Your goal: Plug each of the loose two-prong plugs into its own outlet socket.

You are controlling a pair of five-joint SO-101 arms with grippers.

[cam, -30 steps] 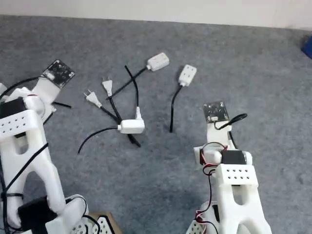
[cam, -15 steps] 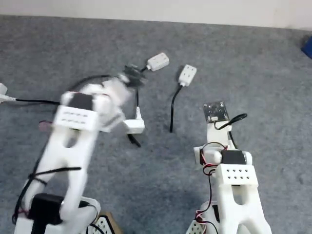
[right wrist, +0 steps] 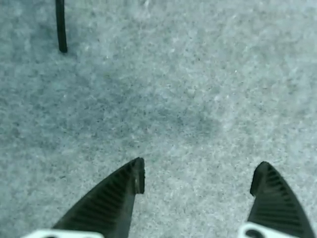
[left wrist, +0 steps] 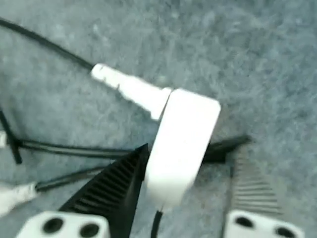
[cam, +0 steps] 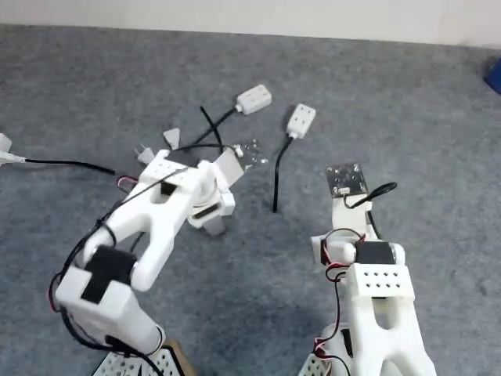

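The step in hand looks like securing a socket. The left gripper (left wrist: pixel 190 152) hangs over the white socket (left wrist: pixel 181 139) in the middle of the carpet (cam: pixel 438 94), fingers spread on either side of it and not yet pinching. The 2 loose plugs (cam: pixel 171 138) lie just left of it, and 2 spare sockets (cam: pixel 254 98) lie farther off. Next, the fingers probably need to close squarely on the socket. The right gripper (right wrist: pixel 198 173) hangs with fingers spread over bare carpet on the right. 1 second earlier the left arm was stretched forward at the far left; the right arm has not moved.
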